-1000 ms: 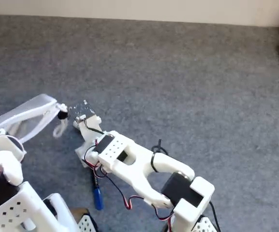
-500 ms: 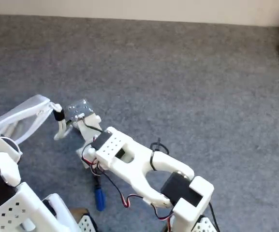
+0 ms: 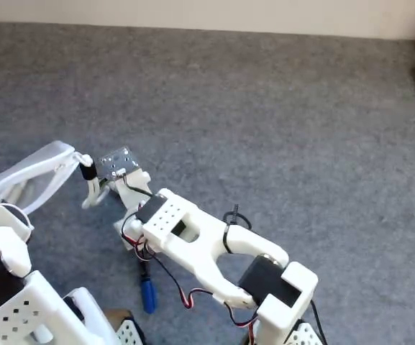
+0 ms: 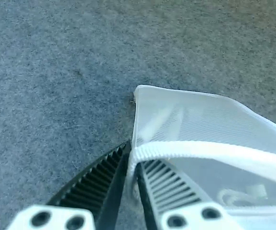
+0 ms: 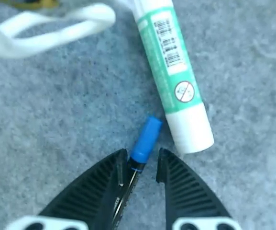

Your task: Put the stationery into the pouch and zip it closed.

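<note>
Grey carpet for a surface – short-piled, flecked, matte – running to a pale wall strip at twelve o'clock. At nine o'clock, a white mesh pouch, translucent and limp, edged with ribbed woven tape. Left gripper at eight o'clock, black ridged fingers pinched tight on that tape edge. Right arm in perforated white plastic, rooted at five o'clock and stretched toward ten. Right gripper narrow, part open around a slim black pen with a smooth blue cap, cap just beside a green-and-white glue stick – a round tube lying flat near the pouch's white strap loop. Under the right arm at six o'clock, the same pen's blue end.
</note>
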You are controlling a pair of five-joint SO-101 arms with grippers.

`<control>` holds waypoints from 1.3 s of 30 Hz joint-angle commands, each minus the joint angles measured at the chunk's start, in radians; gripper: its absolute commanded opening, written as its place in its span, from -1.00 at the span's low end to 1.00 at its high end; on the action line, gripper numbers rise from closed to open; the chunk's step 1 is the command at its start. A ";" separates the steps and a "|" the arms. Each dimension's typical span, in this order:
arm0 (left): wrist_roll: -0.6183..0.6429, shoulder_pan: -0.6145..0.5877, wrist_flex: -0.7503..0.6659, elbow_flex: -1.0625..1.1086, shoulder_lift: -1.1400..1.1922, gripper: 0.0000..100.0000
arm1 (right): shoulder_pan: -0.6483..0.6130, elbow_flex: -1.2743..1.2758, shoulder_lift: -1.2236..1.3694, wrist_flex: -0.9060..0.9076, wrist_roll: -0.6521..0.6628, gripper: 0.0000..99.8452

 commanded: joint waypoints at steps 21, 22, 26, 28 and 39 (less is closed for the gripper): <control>0.011 -0.016 -0.021 -0.002 -0.002 -0.99 | 0.005 -0.340 0.142 0.397 -0.002 -0.99; 0.011 -0.015 -0.021 -0.002 -0.002 -0.99 | 0.005 -0.358 0.142 0.420 0.000 -0.99; 0.011 -0.012 -0.021 -0.002 -0.002 -0.99 | 0.007 -0.404 0.142 0.486 0.000 -0.99; 0.011 -0.012 -0.021 -0.002 -0.002 -0.99 | 0.007 -0.420 0.142 0.504 0.000 -0.99; 0.011 -0.008 -0.034 0.018 -0.002 -0.99 | 0.016 -0.438 -0.036 0.556 0.000 -0.99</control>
